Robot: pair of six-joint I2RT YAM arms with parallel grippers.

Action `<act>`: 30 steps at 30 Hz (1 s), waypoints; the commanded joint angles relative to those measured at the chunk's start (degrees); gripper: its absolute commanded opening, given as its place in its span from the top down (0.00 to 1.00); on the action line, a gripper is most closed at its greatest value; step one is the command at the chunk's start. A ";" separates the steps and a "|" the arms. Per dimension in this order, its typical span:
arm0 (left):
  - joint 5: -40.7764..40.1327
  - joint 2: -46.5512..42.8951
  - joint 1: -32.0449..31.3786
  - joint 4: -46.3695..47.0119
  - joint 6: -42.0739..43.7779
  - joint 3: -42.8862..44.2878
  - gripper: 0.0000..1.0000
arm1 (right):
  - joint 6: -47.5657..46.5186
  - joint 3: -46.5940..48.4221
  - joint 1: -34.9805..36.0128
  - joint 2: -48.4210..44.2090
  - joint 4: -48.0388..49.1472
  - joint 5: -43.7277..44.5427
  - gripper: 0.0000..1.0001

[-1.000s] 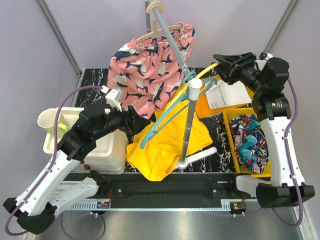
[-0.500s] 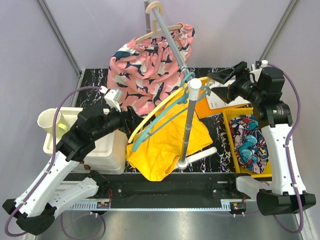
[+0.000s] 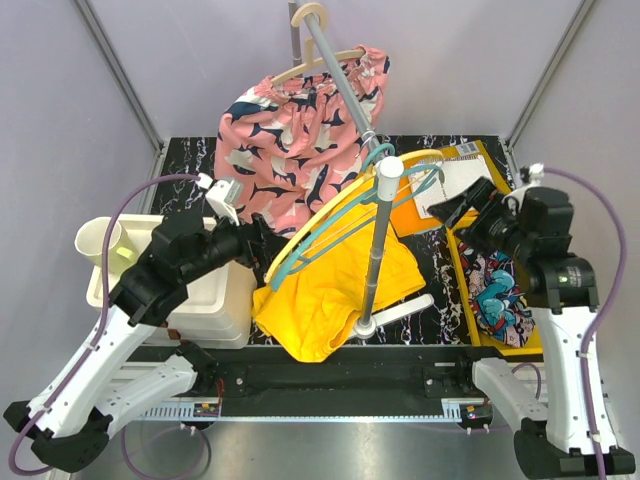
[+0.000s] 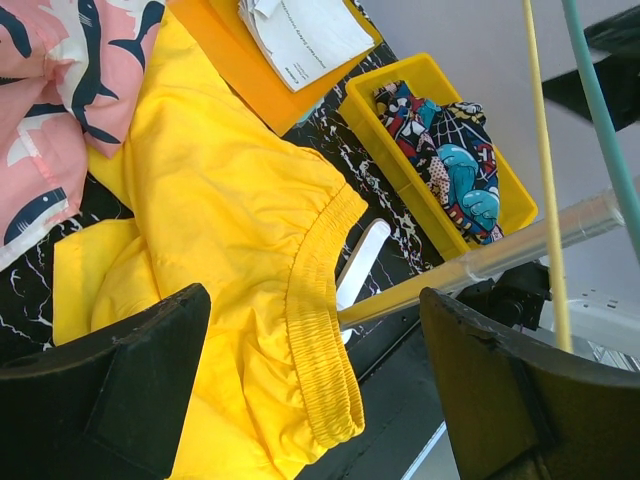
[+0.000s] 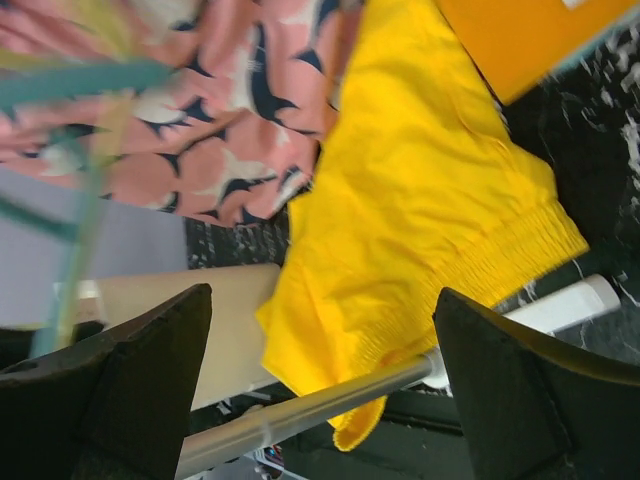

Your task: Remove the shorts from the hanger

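Note:
The plain yellow shorts [image 3: 335,290] lie crumpled on the table by the rack's foot, off any hanger; their elastic waist [image 4: 320,330] shows in the left wrist view. The multicolour shorts [image 3: 495,290] lie in the yellow bin [image 3: 460,262]. A bare yellow hanger [image 3: 330,205] and a teal hanger [image 3: 345,228] hang on the rack pole [image 3: 375,260]. My left gripper [image 3: 268,240] stands open just left of the yellow shorts [image 4: 230,230], empty. My right gripper [image 3: 462,208] is open above the bin's far end, holding nothing.
Pink shark-print shorts [image 3: 290,140] hang on a wooden hanger [image 3: 325,60] at the back. A white tub [image 3: 215,295] sits at the left under my left arm. An orange folder with a paper [image 3: 450,185] lies beyond the bin. The slanted pole [image 5: 300,410] stands to the left of my right gripper.
My right gripper opened, let go of the yellow hanger and drew back toward the near right over the bin. The hanger now rests on the rack. The left arm hardly moved.

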 commanded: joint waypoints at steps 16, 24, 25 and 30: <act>0.71 -2.30 0.13 0.37 -2.24 -1.92 0.11 | -4.56 -25.16 0.27 22.16 32.12 -0.57 0.00; 0.44 -3.44 0.13 0.28 -2.24 -2.10 0.11 | -7.20 -20.41 1.85 39.75 36.44 2.69 0.00; 0.44 -3.61 0.13 0.28 -2.15 -2.10 0.11 | -7.72 -20.23 2.98 40.63 36.53 2.68 0.00; 0.45 -3.79 0.04 -0.07 -2.15 -2.10 0.11 | -9.75 -22.25 6.16 42.57 39.69 0.32 0.00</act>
